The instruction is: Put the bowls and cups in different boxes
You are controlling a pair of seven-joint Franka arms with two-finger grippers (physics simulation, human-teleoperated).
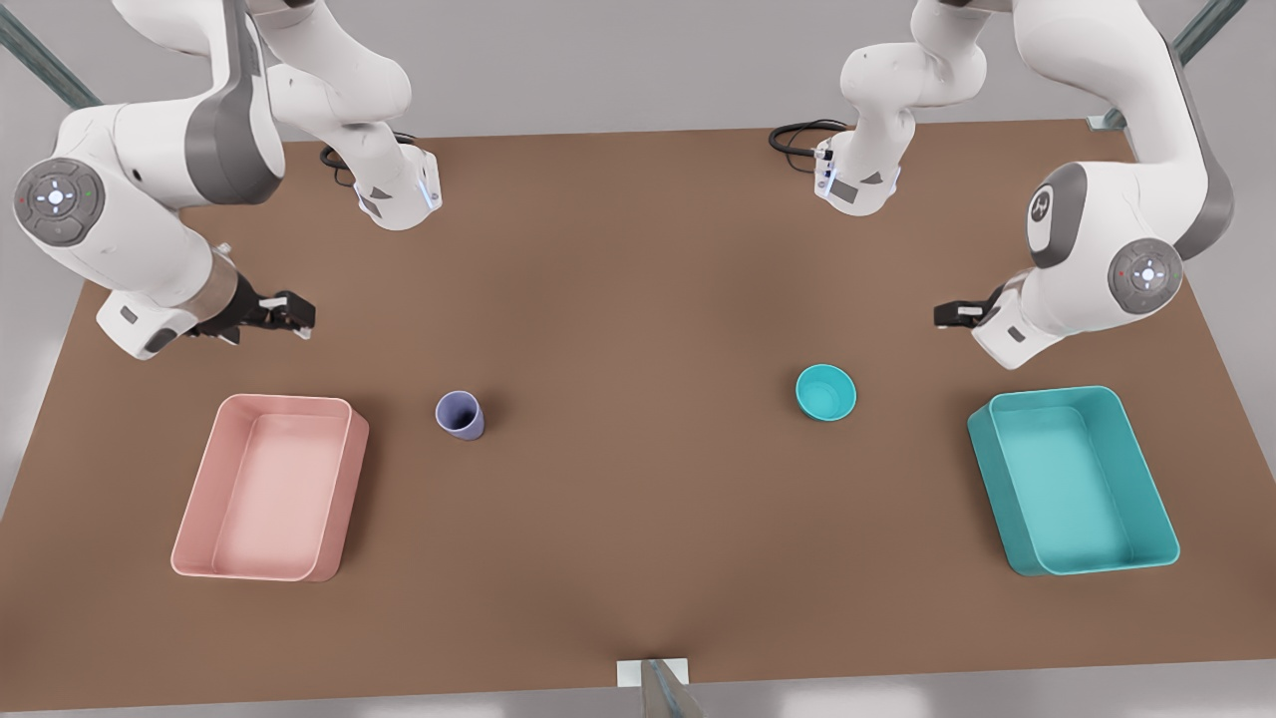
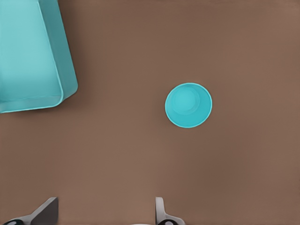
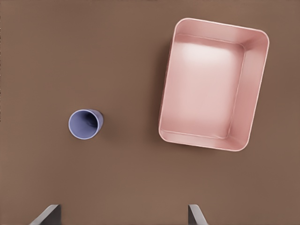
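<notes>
Nothing boxed yet. Pale pink rectangular plastic bin (image 1: pixel 269 486) sits at 8 o'clock on the table (image 1: pixel 638 558), teal rectangular plastic bin (image 1: pixel 1074 479) at 4. Lavender tapered tumbler (image 1: pixel 461 414) stands just left of centre, shallow teal round bowl (image 1: pixel 825 392) just right. Left gripper (image 1: pixel 957 315) at 2, right gripper (image 1: pixel 289 313) at 10, both jaws wide, empty. Risks: tumbler tips on contact; smooth bowl rim slips. Plain brown top, grey wall behind

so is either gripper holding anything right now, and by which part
Nothing is held. The left gripper hangs open above the table near the teal bowl; the right gripper hangs open near the lavender cup. Both stand on the table, untouched.
</notes>
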